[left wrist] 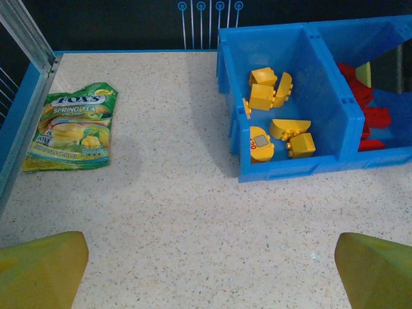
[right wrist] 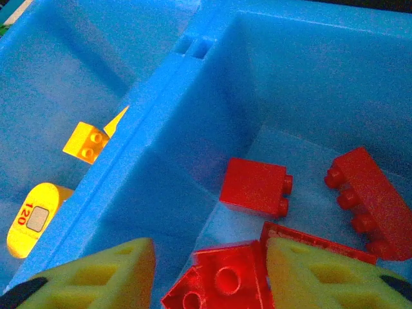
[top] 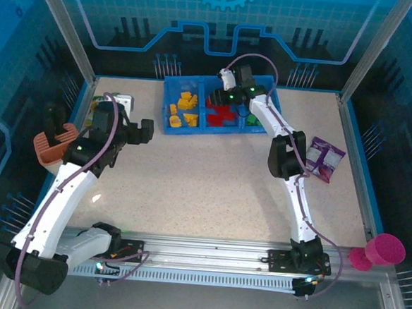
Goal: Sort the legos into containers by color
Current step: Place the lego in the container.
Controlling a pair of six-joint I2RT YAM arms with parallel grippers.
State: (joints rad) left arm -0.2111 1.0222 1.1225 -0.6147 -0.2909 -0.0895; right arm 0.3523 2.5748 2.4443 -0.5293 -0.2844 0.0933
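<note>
Right tool, seemingly empty, over half-hidden legos

**Colour key.** Blue tray, far centre, on a beige table with fine dark speckles.
- **Left compartment:** yellow-orange legos. One rounded brick carries a red "120" and a grey square.
- **Middle compartment:** red legos.
- **Right compartment:** green legos.
- **Far left:** green-and-yellow snack packet with white lettering.
- **Right:** purple-and-white packet.
- **Left edge:** salmon ribbed holder.
- **Near right:** pink cup.
- **Arms:** left arm and right arm are white with black joints.
- **Grippers:** left gripper and right gripper have yellow fingers.
</note>
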